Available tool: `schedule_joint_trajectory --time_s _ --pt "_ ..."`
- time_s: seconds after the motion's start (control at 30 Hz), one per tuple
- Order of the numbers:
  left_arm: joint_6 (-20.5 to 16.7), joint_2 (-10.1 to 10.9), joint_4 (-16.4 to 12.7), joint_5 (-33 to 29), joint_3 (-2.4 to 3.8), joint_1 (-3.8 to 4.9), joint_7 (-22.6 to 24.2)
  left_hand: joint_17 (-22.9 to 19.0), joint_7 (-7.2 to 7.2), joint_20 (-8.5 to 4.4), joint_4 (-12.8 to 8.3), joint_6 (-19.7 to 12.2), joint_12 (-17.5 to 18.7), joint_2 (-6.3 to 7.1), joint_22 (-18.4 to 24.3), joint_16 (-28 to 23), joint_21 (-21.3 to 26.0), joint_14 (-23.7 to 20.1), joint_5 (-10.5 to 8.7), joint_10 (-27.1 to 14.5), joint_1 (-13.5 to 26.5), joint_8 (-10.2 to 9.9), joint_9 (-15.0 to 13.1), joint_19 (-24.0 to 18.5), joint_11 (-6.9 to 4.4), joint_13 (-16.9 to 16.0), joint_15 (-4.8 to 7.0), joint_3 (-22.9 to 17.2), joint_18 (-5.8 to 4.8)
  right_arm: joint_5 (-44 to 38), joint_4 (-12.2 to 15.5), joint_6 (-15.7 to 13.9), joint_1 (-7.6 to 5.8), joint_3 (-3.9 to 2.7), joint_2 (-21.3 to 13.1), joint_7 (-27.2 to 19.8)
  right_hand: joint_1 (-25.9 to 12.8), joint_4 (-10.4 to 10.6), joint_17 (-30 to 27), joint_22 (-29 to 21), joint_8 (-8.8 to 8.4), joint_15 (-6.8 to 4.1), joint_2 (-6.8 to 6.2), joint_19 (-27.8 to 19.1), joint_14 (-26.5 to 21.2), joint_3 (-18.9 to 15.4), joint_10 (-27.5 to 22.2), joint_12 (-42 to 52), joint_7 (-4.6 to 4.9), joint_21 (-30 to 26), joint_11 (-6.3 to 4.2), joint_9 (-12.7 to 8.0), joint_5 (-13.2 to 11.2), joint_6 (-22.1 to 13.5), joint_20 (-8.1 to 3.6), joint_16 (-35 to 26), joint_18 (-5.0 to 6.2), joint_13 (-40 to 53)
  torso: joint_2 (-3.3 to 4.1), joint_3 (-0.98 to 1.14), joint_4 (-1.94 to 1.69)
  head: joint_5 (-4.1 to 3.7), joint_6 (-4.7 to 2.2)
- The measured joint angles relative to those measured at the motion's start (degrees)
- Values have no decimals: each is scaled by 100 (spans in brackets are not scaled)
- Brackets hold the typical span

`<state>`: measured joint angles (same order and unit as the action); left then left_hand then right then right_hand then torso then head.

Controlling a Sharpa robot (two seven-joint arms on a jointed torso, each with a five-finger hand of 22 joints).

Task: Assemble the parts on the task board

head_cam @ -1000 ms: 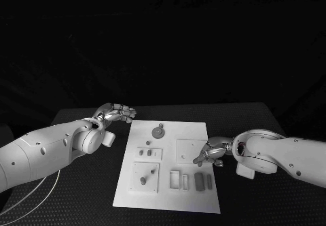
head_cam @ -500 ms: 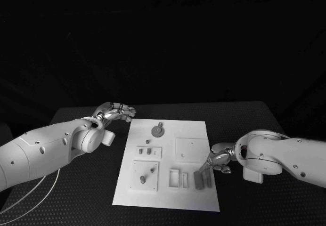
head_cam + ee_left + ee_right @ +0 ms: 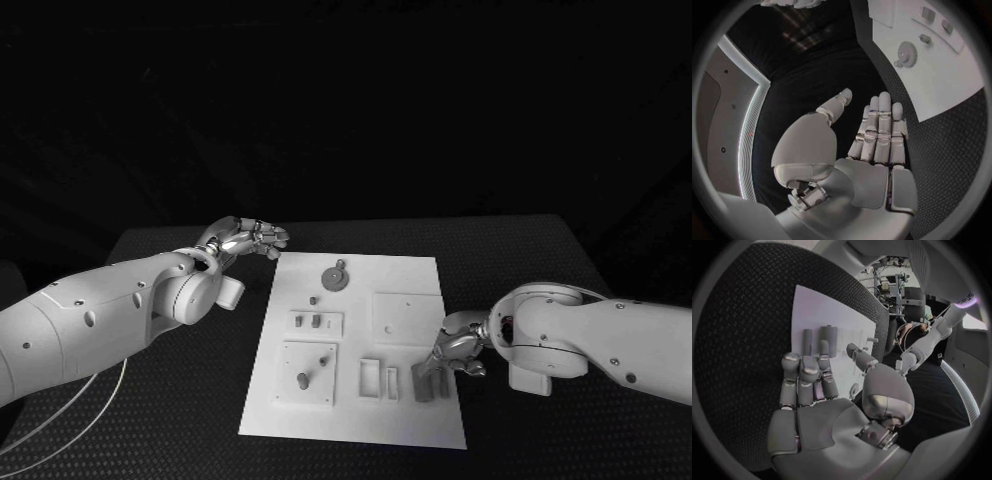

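The white task board (image 3: 361, 425) lies in the middle of the table. On it are a grey gear (image 3: 335, 279), a block with two pegs (image 3: 317, 322) and a square plate with two pegs (image 3: 306, 378). Two loose grey bars (image 3: 423, 384) lie near the board's right edge; they appear again in the right wrist view (image 3: 829, 336). My right hand (image 3: 456, 352) hovers at that edge just beside the bars, its fingers (image 3: 802, 371) stretched out toward them and holding nothing. My left hand (image 3: 245, 238) stays off the board's far left corner, fingers (image 3: 879, 127) straight, empty.
Two narrow white slots (image 3: 381, 382) sit left of the bars, and a raised square panel (image 3: 408, 318) lies just beyond my right hand. Black textured table surface (image 3: 548, 250) surrounds the board on all sides.
My right hand has slid along the board's right edge toward me, from beside the square panel down to the two bars. The left hand has not moved.
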<state>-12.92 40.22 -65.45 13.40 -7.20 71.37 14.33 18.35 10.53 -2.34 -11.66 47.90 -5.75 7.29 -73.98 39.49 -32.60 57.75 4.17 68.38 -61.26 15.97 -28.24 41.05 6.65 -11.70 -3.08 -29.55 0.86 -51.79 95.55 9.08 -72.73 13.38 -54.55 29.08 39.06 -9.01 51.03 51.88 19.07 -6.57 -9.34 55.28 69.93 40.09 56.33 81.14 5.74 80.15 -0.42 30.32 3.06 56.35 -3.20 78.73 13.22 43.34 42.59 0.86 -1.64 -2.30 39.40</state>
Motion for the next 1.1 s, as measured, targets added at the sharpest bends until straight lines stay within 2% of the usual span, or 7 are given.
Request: schedule_joint_trajectory --time_s 0.33,0.53,0.7,0.77,0.9,1.0,1.1 --pt "1 1 1 -2 0 -1 1 10 0 0 0 0 0 0 -5 0 0 0 0 0 0 0 6 0 0 0 0 0 0 -122 -135 -38 16 71 176 66 -48 15 28 5 -22 21 -47 16 21 16 23 0 0 11 19 6 0 0 -40 0 -3 26 3 2 -2 20 29" --pt "2 7 1 -2 -1 -1 1 10 0 -11 0 0 0 0 -4 0 22 0 0 0 0 0 6 11 0 0 0 0 0 -211 -174 -74 115 84 336 101 -90 15 47 4 -38 21 -90 16 21 16 31 0 0 12 10 10 0 0 -40 0 -4 52 3 6 0 36 44" --pt "4 10 -2 -2 -1 -1 2 16 0 -21 0 0 0 0 -10 0 21 0 0 0 0 0 6 22 0 0 0 0 0 -309 -200 -167 171 84 466 131 -194 37 75 4 -45 22 -260 16 21 -6 32 0 0 12 9 17 0 -1 -39 0 -5 80 4 8 3 47 52" --pt "4 13 -3 -2 -1 -1 2 16 0 -21 0 0 0 0 -10 0 22 0 0 0 0 0 6 22 0 0 0 0 0 -336 -199 -206 177 84 503 140 -251 3 99 4 -78 22 -305 16 20 -162 31 0 -12 12 9 30 0 -13 -39 0 -5 105 4 8 3 50 54" --pt "4 17 -5 -3 -1 -1 2 16 0 -21 0 0 0 0 -10 0 22 0 0 0 0 0 6 21 0 0 0 0 0 -380 -189 -282 177 83 588 153 -390 -139 140 11 -98 22 -244 -7 20 -437 31 -27 -23 12 9 50 0 -23 -62 0 -8 151 4 9 6 57 62" --pt "5 14 -9 -3 -1 -1 2 17 0 -21 0 0 0 0 -9 0 21 0 0 0 0 0 6 21 0 0 0 0 0 -418 -193 -333 178 83 637 166 -452 -263 166 11 -112 22 -181 -26 20 -580 30 -61 -42 15 9 59 0 -42 -81 -23 -65 180 4 5 7 58 66" --pt "6 15 -16 -3 0 -1 2 22 0 -21 0 0 0 0 -9 0 21 0 0 0 0 0 5 21 0 0 0 0 0 -451 -215 -378 183 81 703 183 -452 -324 181 11 -112 22 -181 -28 20 -642 29 -62 -42 15 10 59 0 -42 -83 -24 -66 196 4 1 6 58 60"
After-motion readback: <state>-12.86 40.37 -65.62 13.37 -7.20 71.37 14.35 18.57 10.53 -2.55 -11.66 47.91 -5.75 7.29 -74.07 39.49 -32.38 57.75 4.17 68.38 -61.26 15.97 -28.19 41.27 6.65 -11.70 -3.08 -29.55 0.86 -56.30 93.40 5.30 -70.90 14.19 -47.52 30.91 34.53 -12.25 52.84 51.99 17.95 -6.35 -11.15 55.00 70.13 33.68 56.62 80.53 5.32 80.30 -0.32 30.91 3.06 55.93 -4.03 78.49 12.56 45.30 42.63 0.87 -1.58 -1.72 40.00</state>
